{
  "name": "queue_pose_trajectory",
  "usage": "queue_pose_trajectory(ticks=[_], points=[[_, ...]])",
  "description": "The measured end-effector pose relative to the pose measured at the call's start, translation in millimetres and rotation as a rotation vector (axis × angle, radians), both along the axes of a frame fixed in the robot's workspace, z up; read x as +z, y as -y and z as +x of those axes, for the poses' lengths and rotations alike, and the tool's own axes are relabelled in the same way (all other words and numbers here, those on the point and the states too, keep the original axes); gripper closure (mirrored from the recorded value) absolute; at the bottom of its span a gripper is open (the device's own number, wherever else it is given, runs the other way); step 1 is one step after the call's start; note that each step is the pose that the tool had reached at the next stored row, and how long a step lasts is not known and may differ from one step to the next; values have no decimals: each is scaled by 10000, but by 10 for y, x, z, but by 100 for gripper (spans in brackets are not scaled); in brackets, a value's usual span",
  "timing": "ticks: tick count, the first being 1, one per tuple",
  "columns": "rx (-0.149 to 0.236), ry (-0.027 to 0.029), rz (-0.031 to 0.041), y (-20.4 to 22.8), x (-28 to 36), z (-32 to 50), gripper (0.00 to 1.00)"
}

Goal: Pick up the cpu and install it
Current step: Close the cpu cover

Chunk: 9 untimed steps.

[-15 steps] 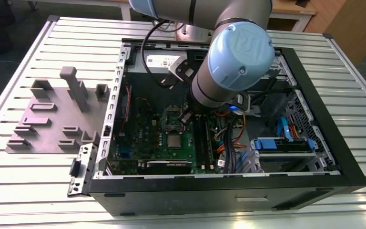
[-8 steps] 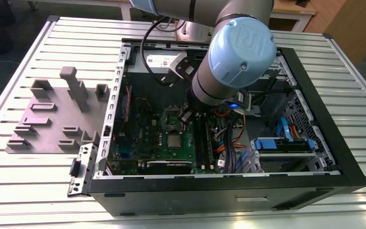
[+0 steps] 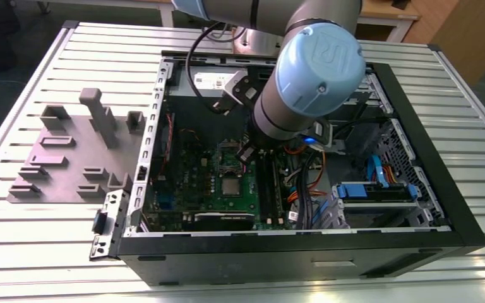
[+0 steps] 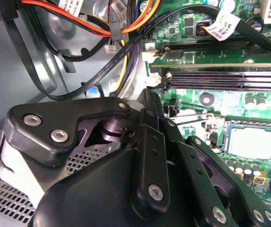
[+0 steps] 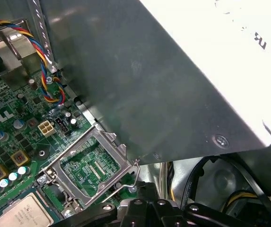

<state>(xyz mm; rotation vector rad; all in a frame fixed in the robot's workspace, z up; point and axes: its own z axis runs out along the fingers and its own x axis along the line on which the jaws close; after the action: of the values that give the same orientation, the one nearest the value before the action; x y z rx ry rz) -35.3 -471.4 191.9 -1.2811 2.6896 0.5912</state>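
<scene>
Gripper (image 4: 149, 101) inside case (image 3: 444, 208), cpu (image 4: 254, 142) in socket (image 4: 226, 126)

cpu (image 4: 253, 142): silvery metal top, satin and smooth; board (image 4: 220, 101): glossy green laminate; case (image 3: 310, 252): matt black sheet metal; table (image 3: 40, 240): pale ribbed metal; fixture (image 3: 65, 158): matt grey plastic; arm joint cap (image 3: 320, 60): smooth blue plastic, slightly glossy.

— Bright in the exterior view?
— Lit evenly from overhead; pale sheen on the blue joint cap (image 3: 323, 53), deeply shadowed inside the computer case (image 3: 293, 259).
— And the first wrist view?
— Washed out to white across the metal housing (image 5: 220, 52).
</scene>
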Motion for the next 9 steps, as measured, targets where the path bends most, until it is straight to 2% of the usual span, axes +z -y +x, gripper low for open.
queue_pose_trajectory(ticks=[9], points=[[-4,0,6,0,-7,23,89]])
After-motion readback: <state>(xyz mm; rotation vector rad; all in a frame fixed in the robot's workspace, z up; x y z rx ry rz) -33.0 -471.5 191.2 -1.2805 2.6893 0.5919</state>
